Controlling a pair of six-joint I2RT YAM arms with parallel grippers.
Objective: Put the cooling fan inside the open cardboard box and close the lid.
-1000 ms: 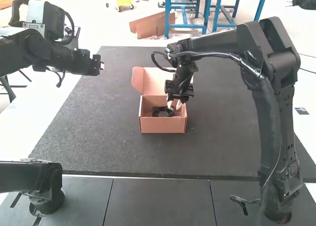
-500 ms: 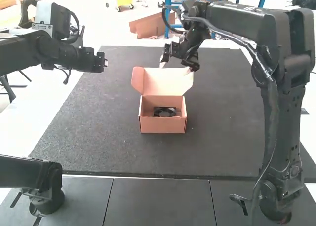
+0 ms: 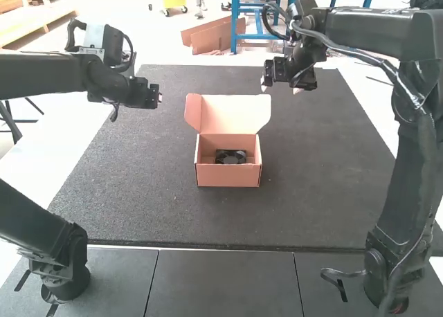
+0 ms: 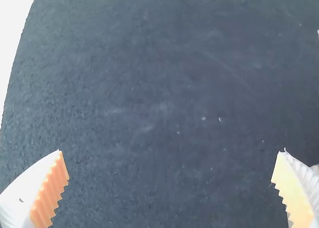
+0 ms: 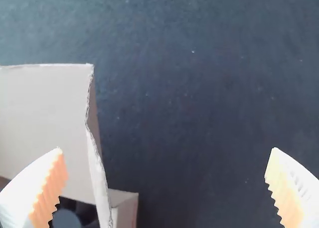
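- High view: The cardboard box (image 3: 228, 171) stands on the black mat (image 3: 124, 185), near the middle of it. Its lid (image 3: 228, 113) is open and stands upright at the far side.
- High view: The cooling fan (image 3: 230, 156) lies flat inside the box, on its floor.
- High view: The left gripper (image 3: 155, 95) hangs above the mat to the left of the lid, apart from it. The right gripper (image 3: 284, 86) hangs above the mat, beyond and to the right of the lid, touching nothing.
- Left wrist view: The two ribbed fingers with orange pads (image 4: 50, 190) are spread wide. Between them lies bare mat; nothing is held.
- Right wrist view: The fingers (image 5: 291, 190) are spread wide and hold nothing. The lid's right edge and a corner of the box show below, beside one finger; the rest is mat.
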